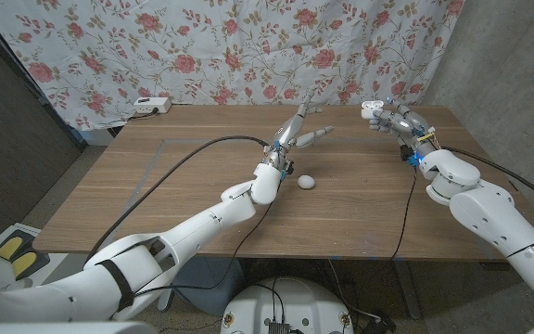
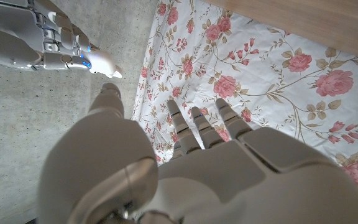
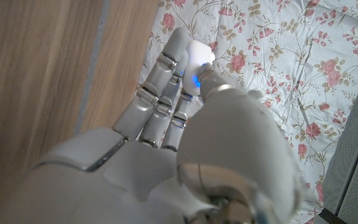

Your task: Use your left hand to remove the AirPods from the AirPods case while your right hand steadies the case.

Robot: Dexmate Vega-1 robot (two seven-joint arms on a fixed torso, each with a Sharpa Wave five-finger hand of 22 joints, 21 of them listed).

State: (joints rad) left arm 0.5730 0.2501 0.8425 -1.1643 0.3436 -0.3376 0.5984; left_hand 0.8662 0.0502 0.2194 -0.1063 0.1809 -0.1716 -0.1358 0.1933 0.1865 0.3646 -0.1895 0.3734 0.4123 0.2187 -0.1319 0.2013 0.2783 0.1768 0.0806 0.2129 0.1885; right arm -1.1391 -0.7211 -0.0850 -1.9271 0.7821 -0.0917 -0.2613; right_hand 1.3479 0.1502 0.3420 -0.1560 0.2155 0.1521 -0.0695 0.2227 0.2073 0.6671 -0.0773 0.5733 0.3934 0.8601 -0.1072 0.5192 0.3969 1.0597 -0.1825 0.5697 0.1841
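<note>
The white AirPods case [image 1: 371, 109] is held up above the table's far right corner, gripped in the fingertips of my right hand [image 1: 395, 121]. In the right wrist view the case [image 3: 199, 53] sits between the thumb and fingers of that hand [image 3: 166, 106]. My left hand [image 1: 301, 130] hovers over the middle of the table, left of the case and apart from it, fingers spread and holding nothing. From the left wrist, the left hand [image 2: 191, 155] points toward the floral cloth, with the right hand [image 2: 42, 37] and the case [image 2: 104, 64] off to the left. A small white rounded piece [image 1: 306, 182] lies on the table below the left hand.
The wooden table [image 1: 174, 195] runs wide on the left side. A white box [image 1: 146, 106] sits at its far left edge. A floral cloth [image 1: 248, 46] hangs behind. Black cables [image 1: 184, 158] trail along both arms.
</note>
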